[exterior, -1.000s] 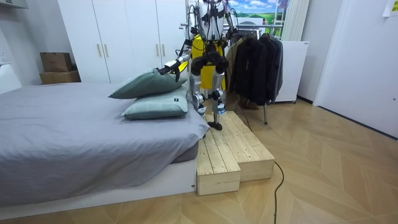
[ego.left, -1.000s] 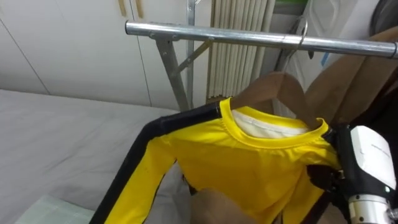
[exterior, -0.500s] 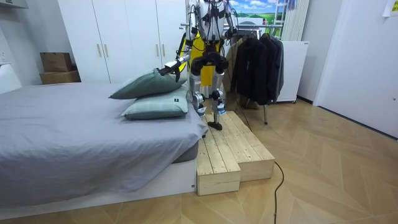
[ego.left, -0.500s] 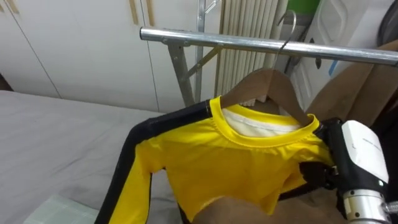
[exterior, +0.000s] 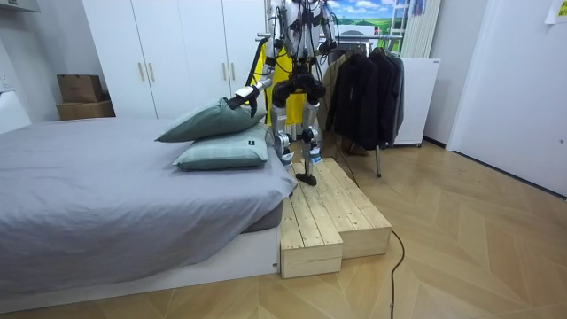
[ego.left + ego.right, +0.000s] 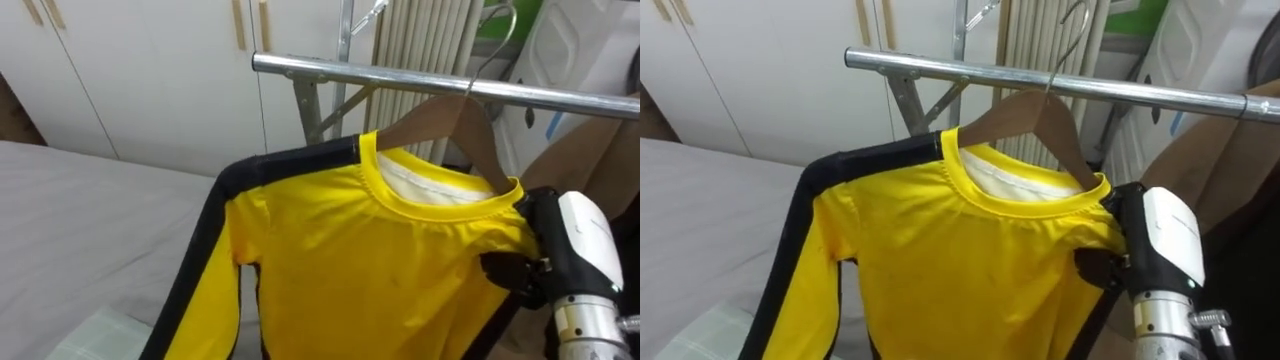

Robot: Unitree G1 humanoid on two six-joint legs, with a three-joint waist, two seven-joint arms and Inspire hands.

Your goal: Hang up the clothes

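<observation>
A yellow shirt (image 6: 380, 260) with black sleeve stripes hangs on a wooden hanger (image 6: 455, 125). The hanger's metal hook (image 6: 497, 30) reaches up over the steel rail (image 6: 400, 80); whether it rests on the rail I cannot tell. My right hand (image 6: 570, 250) is at the shirt's right shoulder, its dark fingers (image 6: 1095, 268) curled on the cloth at the hanger's end. The left sleeve drops toward the lower left. In the room view I stand on a wooden platform (image 5: 328, 213) facing the rack, my left hand (image 5: 235, 98) stretched toward the room view's left.
A brown garment (image 6: 590, 150) hangs on the rail to the right, and dark coats (image 5: 363, 89) fill the rack further along. The grey bed (image 6: 80, 220) with pillows (image 5: 213, 120) lies to my left. White wardrobe doors (image 6: 150, 70) stand behind the rail.
The hanger and shirt have risen against the rail, so the hook now stands well above it. The eye view has also shifted. My right hand keeps its hold.
</observation>
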